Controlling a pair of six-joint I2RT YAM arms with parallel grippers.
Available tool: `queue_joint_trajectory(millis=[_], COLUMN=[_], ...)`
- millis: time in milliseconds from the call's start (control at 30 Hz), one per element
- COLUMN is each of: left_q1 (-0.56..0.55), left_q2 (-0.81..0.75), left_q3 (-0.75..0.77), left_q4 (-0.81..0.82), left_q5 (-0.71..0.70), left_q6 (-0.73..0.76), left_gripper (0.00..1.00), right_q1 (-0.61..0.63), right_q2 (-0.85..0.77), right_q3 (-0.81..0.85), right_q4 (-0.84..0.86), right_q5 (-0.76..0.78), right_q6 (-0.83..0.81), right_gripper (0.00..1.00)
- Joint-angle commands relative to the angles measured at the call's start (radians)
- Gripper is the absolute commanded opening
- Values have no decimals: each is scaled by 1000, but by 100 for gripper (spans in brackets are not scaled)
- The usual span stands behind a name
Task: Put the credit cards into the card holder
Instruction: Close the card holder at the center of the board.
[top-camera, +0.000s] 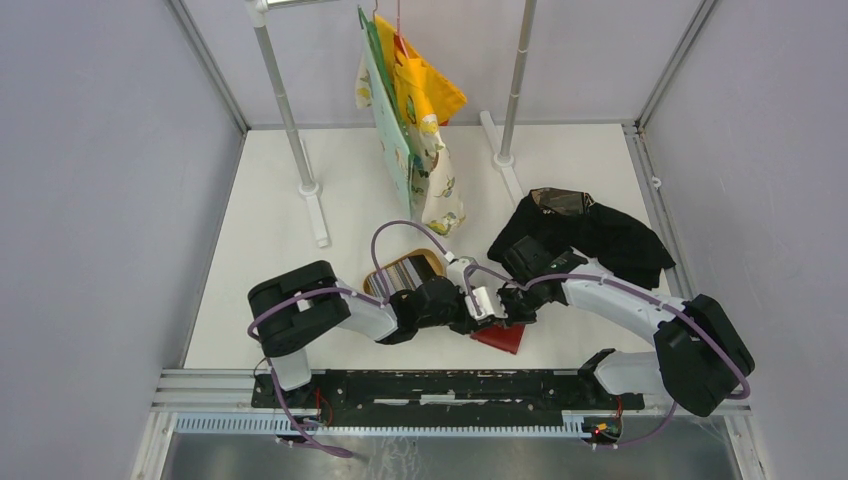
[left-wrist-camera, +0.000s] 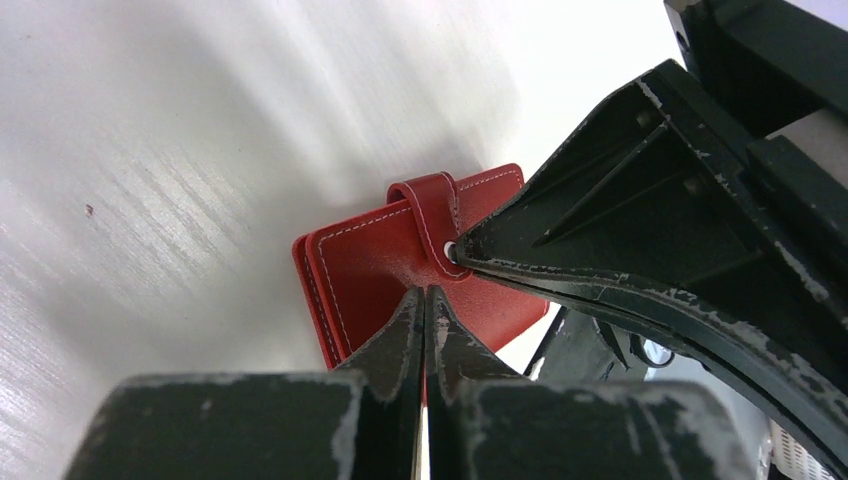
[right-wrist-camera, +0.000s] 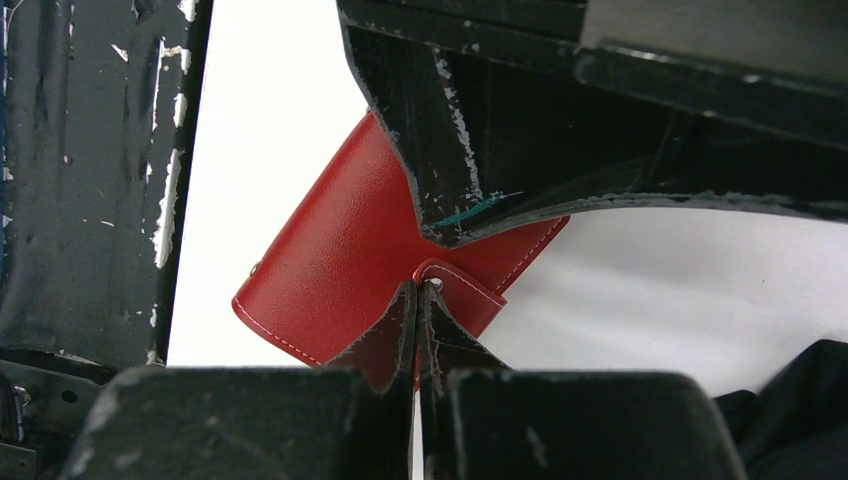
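The card holder, a red wallet, lies folded shut on the white table, its strap across the edge. My left gripper is shut, its tips resting on the wallet's red face. My right gripper is also shut, its tips at the strap's snap stud. Both arms meet over the wallet. The credit cards lie in a stack in the tan tray, left of the grippers and partly hidden by the left arm.
A black cloth is heaped at the right behind the right arm. A yellow patterned garment hangs from a rack whose posts stand at the back. Grey walls close in both sides.
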Motion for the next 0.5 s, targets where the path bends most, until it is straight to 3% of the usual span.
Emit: queue_joint_trajectory(millis=[0, 467], left_q1=[12, 21], left_q2=[-2, 35], left_q3=[-16, -22], left_q4=[72, 129], left_q5=[32, 57], left_q6=[-47, -73], left_gripper=[2, 2], right_q1=[39, 109], right_q2=[44, 71], right_q3=[-41, -48], right_q4=[-33, -12], right_q5=[47, 108], right_q6=[-2, 22], right_gripper=[0, 0])
